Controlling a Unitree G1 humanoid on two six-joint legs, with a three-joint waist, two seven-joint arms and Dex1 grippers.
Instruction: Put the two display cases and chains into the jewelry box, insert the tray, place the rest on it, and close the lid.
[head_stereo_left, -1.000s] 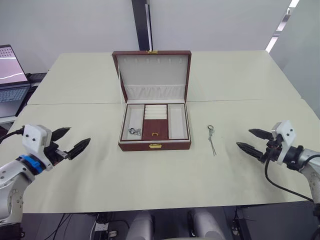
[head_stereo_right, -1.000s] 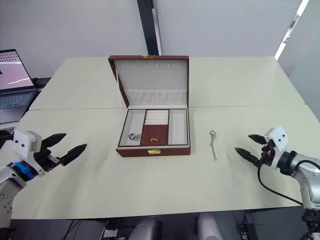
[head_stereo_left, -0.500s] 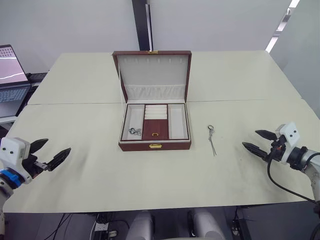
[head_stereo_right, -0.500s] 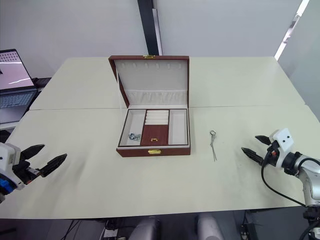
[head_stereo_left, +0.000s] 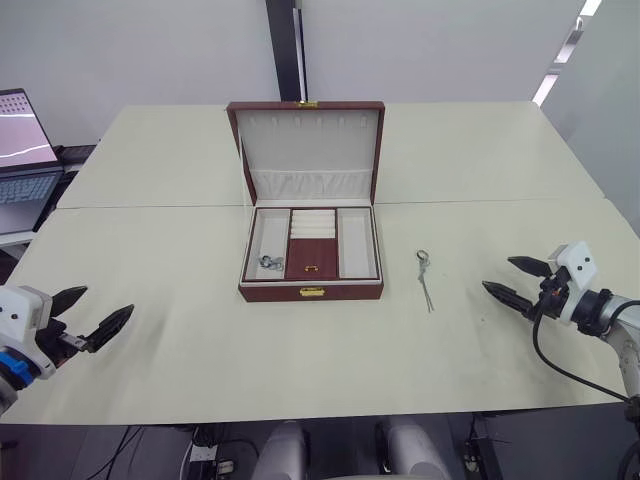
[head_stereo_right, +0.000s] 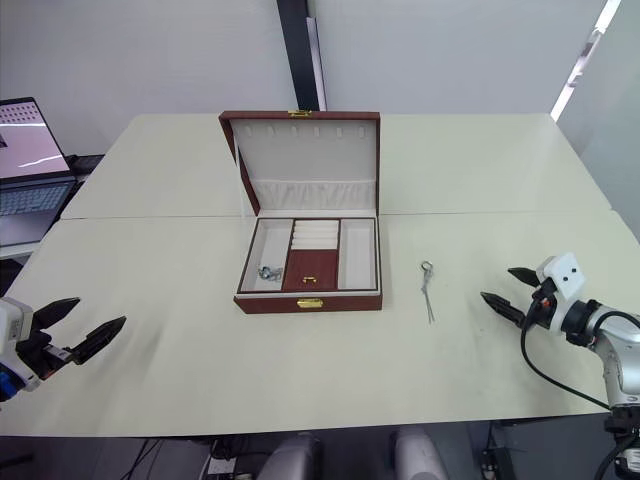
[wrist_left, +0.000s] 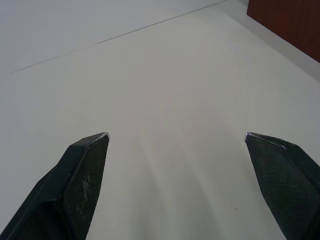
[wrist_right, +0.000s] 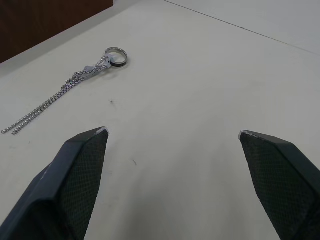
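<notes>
The jewelry box (head_stereo_left: 311, 292) stands open mid-table, its lid (head_stereo_left: 308, 145) upright behind it. Inside sits the tray (head_stereo_left: 356, 250), with cream end compartments and a brown middle. A small silver piece (head_stereo_left: 268, 263) lies in the tray's left compartment. One chain (head_stereo_left: 424, 279) with a ring clasp lies on the table right of the box; it is the chain (wrist_right: 70, 85) ahead of my right gripper (wrist_right: 172, 132). My right gripper (head_stereo_left: 496, 272) is open and empty, right of the chain. My left gripper (head_stereo_left: 110, 299) is open and empty, near the table's front left. The display cases are out of view.
A laptop (head_stereo_left: 22, 150) stands off the table's left edge. A seam (head_stereo_left: 150, 207) runs across the cream table behind the box. The box's side (wrist_left: 290, 25) shows at the corner of the left wrist view.
My left gripper has pulled back to the left and toward the table's front edge, away from the box. My right gripper has drawn slightly right. The chain and box have not moved.
</notes>
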